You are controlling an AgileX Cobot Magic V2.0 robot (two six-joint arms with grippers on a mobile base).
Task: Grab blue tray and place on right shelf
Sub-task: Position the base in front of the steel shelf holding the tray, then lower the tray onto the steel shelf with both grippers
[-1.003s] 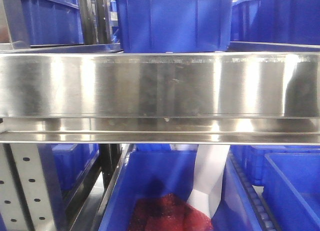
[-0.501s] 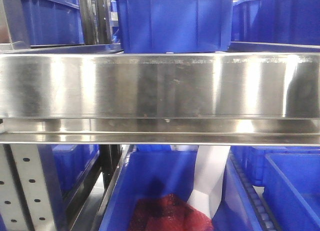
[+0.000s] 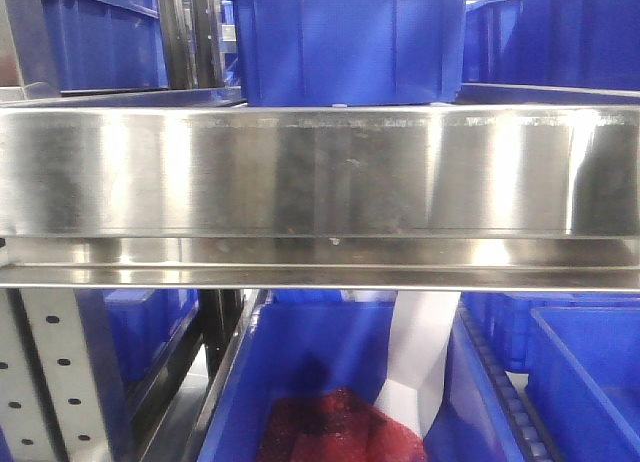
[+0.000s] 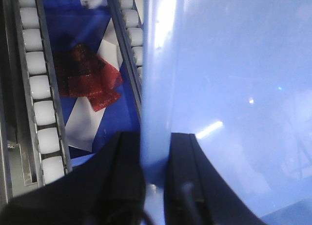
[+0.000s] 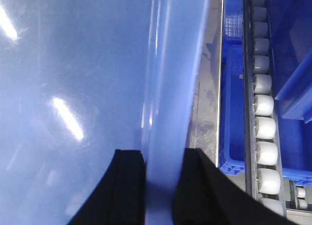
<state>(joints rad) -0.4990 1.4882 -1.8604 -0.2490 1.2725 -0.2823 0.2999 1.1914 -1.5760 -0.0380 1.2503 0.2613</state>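
The blue tray [image 4: 229, 88], pale and glossy, fills the right of the left wrist view. My left gripper [image 4: 155, 137] is shut on the tray's left rim, one black finger [image 4: 124, 161] on each side of it. In the right wrist view the blue tray [image 5: 78, 79] fills the left, and my right gripper [image 5: 165, 154] is shut on its right rim. The right shelf [image 3: 320, 172] shows its broad shiny steel front lip across the front view. There, neither the tray nor the grippers are in sight.
Deep blue bins [image 3: 345, 42] stand on the shelf's top. Below it is another deep bin [image 3: 320, 352] holding a red mesh bag [image 4: 90, 76] and white paper. White roller tracks [image 4: 39, 84] [image 5: 265, 108] run beside the bins. A perforated upright [image 3: 60, 372] stands at lower left.
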